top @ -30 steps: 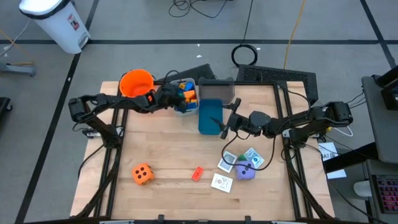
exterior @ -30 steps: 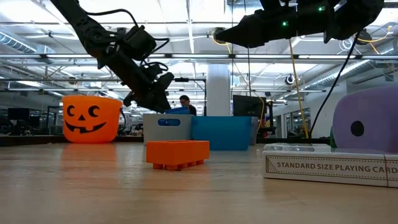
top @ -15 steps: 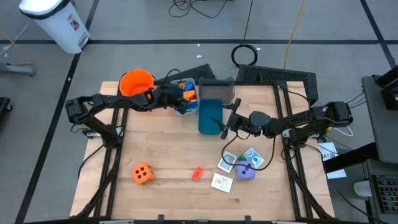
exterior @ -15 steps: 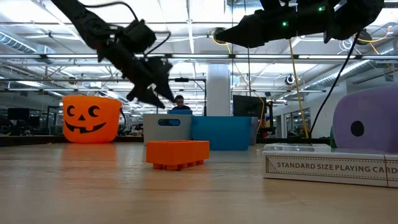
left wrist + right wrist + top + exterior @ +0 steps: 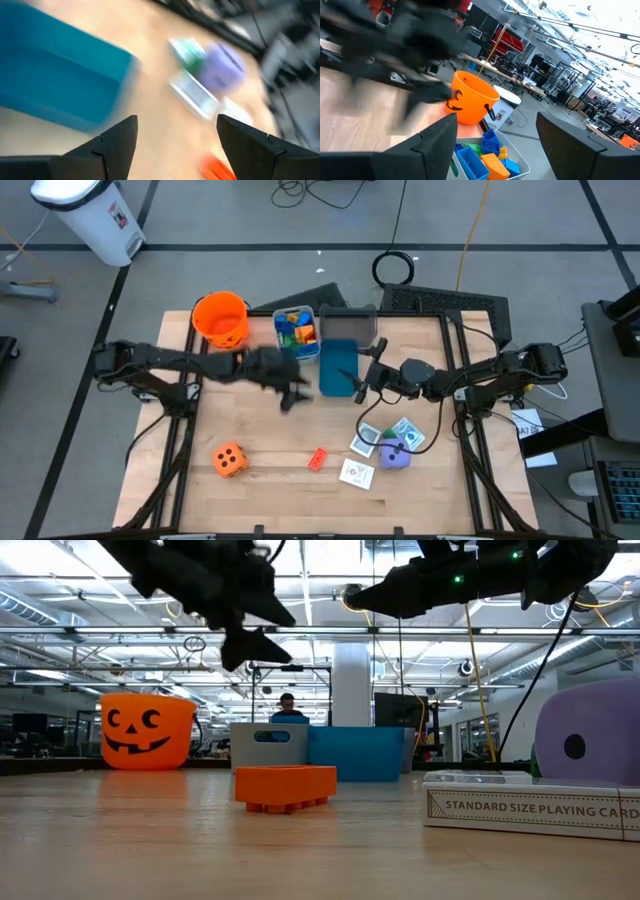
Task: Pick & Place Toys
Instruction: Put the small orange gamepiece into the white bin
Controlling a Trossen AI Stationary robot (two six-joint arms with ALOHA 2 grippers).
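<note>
- Two pincers: left pincer (image 5: 292,393) apart, empty, frame centre above worktop (image 5: 260,440).
- Right pincer (image 5: 361,375) apart, empty, over blue bin (image 5: 336,368).
- Orange block (image 5: 318,459) lower centre.

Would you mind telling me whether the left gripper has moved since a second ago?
Yes. In the high view the left gripper has swung away from the grey bin of blocks, out over bare table toward the near edge, beside the blue bin.

Wooden table (image 5: 250,420) carries bins (image 5: 338,367), bucket (image 5: 220,319), dice (image 5: 229,460), cards (image 5: 357,472).
</note>
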